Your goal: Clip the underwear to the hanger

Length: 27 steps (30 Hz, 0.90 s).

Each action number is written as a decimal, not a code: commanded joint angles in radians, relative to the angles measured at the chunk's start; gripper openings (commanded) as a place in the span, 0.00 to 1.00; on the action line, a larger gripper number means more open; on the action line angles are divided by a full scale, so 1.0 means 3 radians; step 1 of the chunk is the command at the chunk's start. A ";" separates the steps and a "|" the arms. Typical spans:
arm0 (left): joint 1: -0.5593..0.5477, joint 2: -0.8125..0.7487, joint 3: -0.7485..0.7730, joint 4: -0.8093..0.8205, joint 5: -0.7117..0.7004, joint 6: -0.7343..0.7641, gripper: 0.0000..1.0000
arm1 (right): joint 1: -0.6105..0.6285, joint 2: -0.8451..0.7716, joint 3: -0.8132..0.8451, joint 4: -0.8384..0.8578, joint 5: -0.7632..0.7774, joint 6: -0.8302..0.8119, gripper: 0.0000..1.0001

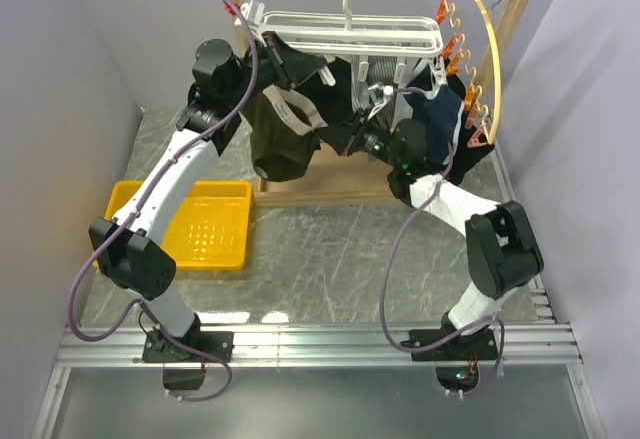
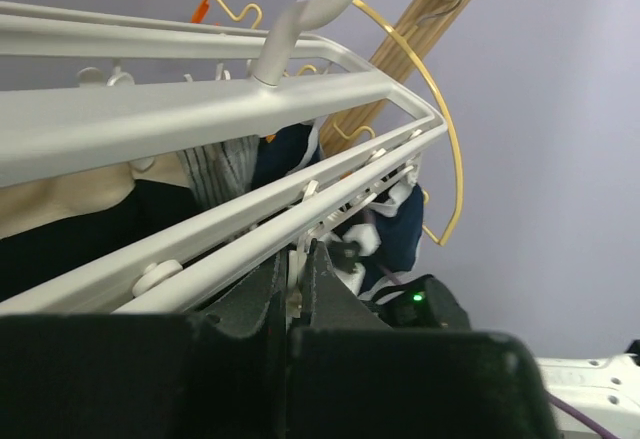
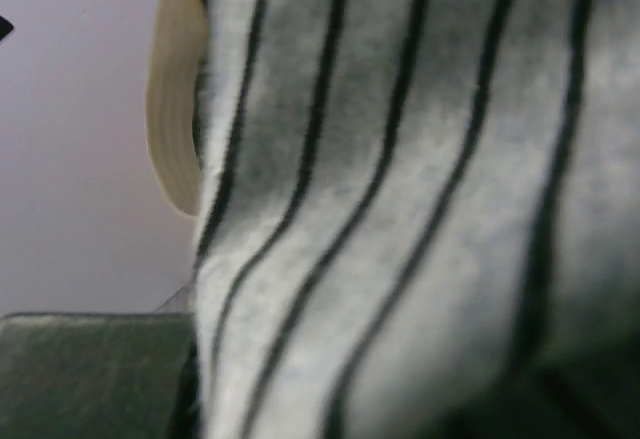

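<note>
Top external: olive-green briefs (image 1: 280, 144) with beige waistband below white plastic grid hanger (image 1: 350, 29); left gripper (image 2: 297, 284) pressed together under it, right gripper (image 1: 347, 139) closed beside briefs.

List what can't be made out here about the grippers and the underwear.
- Right gripper: in the top view its fingertips are buried among hanging garments. The right wrist view is filled by blurred striped cloth.
- Left gripper: in the left wrist view a white sliver sits between the near-shut fingers, too small to identify.
- Underwear: in the top view the left arm and hanger hide whether its waistband is clipped.
</note>
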 commanded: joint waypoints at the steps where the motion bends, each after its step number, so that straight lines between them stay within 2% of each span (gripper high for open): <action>1: -0.0009 0.0049 0.0073 -0.0397 0.0122 0.0162 0.00 | 0.0083 -0.0311 -0.0030 -0.0075 0.0388 -0.0519 0.00; 4: -0.0009 0.0070 0.0134 -0.0606 0.0019 0.0264 0.00 | 0.0190 -0.0505 -0.0096 -0.0234 0.0695 -0.0877 0.00; 10: -0.0009 0.0080 0.0124 -0.0648 -0.0022 0.0300 0.00 | 0.0395 -0.0720 -0.0148 -0.0459 0.1171 -0.1603 0.00; 16: -0.0009 0.0105 0.0139 -0.0648 0.0004 0.0280 0.00 | 0.0400 -0.0531 -0.0071 -0.0526 0.1166 -0.1670 0.00; 23: -0.0009 0.0131 0.0160 -0.0627 0.0039 0.0254 0.00 | 0.0395 -0.0194 -0.0086 -0.0168 0.1136 -0.1686 0.02; 26: -0.0009 0.0146 0.0180 -0.0627 0.0060 0.0244 0.00 | 0.0390 -0.0081 -0.0066 -0.0010 0.1080 -0.1681 0.08; 27: -0.0004 0.0151 0.0195 -0.0622 0.0065 0.0244 0.00 | 0.0385 -0.0066 -0.0066 0.0031 0.1064 -0.1691 0.15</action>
